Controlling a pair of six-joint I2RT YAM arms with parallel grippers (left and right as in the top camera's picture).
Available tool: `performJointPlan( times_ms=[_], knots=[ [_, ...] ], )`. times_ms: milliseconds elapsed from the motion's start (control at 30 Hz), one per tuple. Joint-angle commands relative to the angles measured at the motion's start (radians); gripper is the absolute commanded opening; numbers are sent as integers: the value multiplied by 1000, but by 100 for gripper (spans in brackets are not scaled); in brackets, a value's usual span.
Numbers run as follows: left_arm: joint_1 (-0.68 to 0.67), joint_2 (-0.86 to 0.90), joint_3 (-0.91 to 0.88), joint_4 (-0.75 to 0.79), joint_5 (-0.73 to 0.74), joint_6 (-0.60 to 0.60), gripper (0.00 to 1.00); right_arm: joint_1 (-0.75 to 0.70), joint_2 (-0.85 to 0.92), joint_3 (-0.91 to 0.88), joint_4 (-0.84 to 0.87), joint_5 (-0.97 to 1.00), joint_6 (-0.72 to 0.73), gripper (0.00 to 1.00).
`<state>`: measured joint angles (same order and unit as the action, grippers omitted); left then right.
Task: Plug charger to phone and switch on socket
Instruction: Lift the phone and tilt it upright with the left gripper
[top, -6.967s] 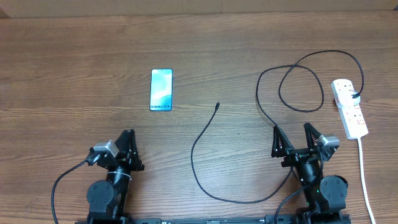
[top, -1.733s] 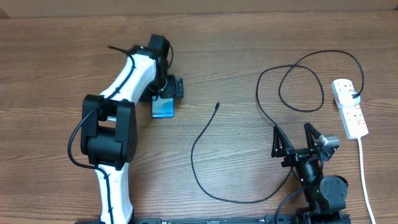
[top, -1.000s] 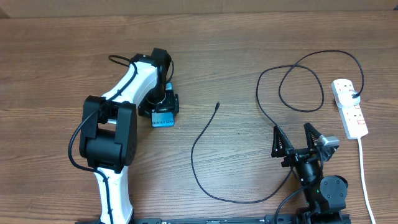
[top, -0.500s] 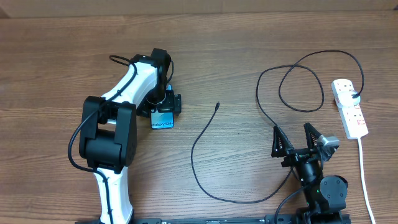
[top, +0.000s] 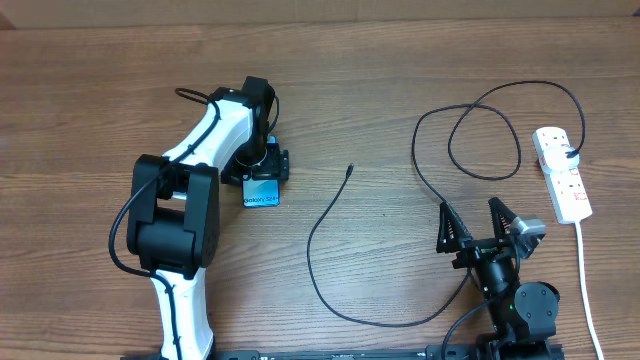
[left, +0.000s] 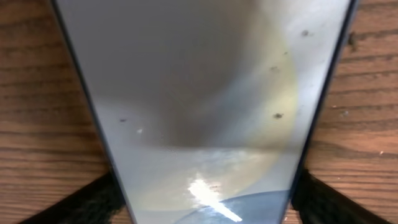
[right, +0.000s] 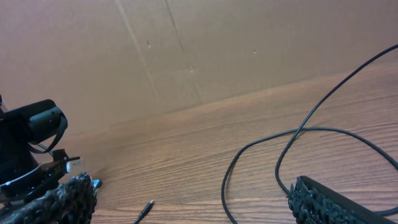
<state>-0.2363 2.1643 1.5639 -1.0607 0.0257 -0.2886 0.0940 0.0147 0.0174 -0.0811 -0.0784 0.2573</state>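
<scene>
My left end effector (top: 263, 168) straddles the phone (top: 261, 194), long axis 12-to-6; gripped or not, I can't tell. The charger tip (top: 349, 170) sits at its 3 o'clock; my right end effector (top: 468, 206) is wide open and empty.

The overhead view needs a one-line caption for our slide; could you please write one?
Left gripper astride the phone, charger lying loose on the table, right gripper open short of the socket.

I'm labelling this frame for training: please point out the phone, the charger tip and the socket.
phone (top: 262, 194): overhead view, blue lower screen.
charger tip (top: 349, 171): overhead view, connector end.
socket (top: 563, 180): overhead view, white strip body.
</scene>
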Motion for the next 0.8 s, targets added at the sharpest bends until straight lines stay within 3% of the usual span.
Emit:
performJointPlan(
  times_ms=[0,167,267,433,767],
  knots=[
    [-6,40,-31,16,-30,-3,71,4,-8,-9,3,2,0,100],
    [-6,40,-31,14,-30,-3,67,4,-8,-9,3,2,0,100],
    [-6,40,-31,15,-29,-3,71,4,-8,-9,3,2,0,100],
    [-6,40,-31,20,-29,-3,100,4,-8,-9,3,2,0,100],
    [-6,40,-30,35,-30,-3,100,4,-8,-9,3,2,0,100]
  ],
)
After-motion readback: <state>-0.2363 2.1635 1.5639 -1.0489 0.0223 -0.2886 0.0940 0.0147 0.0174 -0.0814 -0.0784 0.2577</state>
